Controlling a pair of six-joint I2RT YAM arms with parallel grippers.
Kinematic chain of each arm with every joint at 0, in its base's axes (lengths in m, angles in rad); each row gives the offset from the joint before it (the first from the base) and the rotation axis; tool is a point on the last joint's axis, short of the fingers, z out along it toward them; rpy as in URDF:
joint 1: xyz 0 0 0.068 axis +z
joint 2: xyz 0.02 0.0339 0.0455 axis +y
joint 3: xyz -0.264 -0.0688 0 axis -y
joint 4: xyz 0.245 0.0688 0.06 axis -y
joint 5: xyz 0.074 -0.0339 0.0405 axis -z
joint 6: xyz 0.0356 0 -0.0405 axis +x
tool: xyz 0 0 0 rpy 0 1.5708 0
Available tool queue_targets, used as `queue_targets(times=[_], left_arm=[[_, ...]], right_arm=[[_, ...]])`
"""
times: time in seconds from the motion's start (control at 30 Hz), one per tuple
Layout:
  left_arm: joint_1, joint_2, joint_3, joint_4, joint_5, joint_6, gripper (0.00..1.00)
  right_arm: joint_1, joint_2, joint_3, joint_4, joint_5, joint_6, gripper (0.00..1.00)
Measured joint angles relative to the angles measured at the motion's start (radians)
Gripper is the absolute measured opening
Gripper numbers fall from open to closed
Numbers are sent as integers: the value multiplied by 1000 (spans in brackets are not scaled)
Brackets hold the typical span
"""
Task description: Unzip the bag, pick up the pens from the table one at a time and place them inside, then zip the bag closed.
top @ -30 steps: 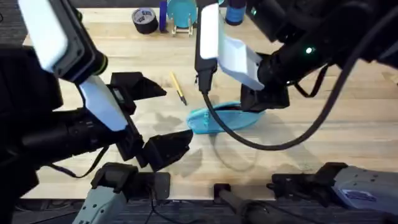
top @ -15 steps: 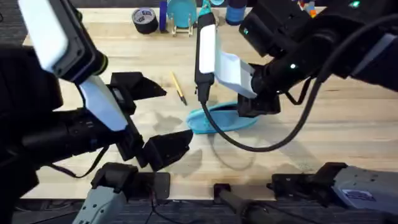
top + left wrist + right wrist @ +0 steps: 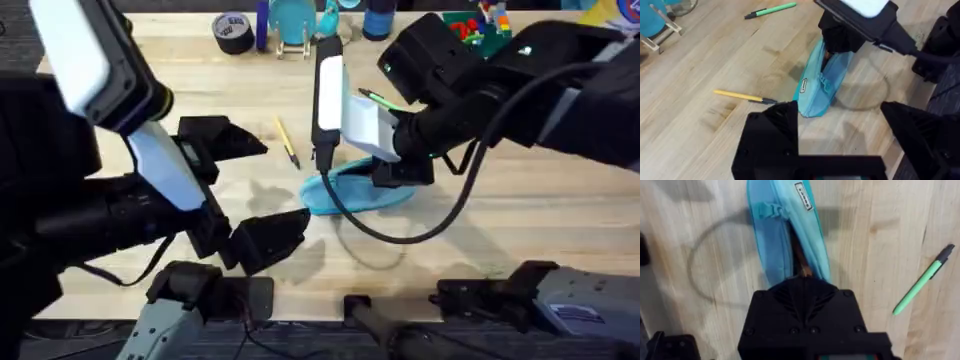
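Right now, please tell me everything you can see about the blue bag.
The bag is a small light-blue pouch of soft fabric, long and narrow, lying on the table near the middle. A small white label sits on its side. Its zipper is partly open, showing a dark gap. The right gripper is down on one end of it. The yellow pen lies close to its other end; the green pen lies apart.

The right end effector (image 3: pixel 802 287) hides one end of the bag (image 3: pixel 785 235).

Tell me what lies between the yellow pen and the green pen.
In the left wrist view, only bare table lies between the yellow pen and the green pen.
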Motion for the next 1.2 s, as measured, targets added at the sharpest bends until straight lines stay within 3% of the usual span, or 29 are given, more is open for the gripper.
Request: queue_targets(times=[0.3,0.37,0.4,0.57,0.6,1.2], left_arm=[[0,0,0,0,0,0,995],[0,0,0,0,0,0,995],[0,0,0,0,0,0,995],[0,0,0,0,0,0,994],[0,0,0,0,0,0,995],[0,0,0,0,0,0,995]], right_arm=[[0,0,-3,12,0,0,34],[0,0,-3,9,0,0,72],[0,0,-3,6,-1,2,158],[0,0,-3,-19,-3,-7,885],[0,0,-3,-21,-3,-12,964],[0,0,-4,-22,-4,-14,998]])
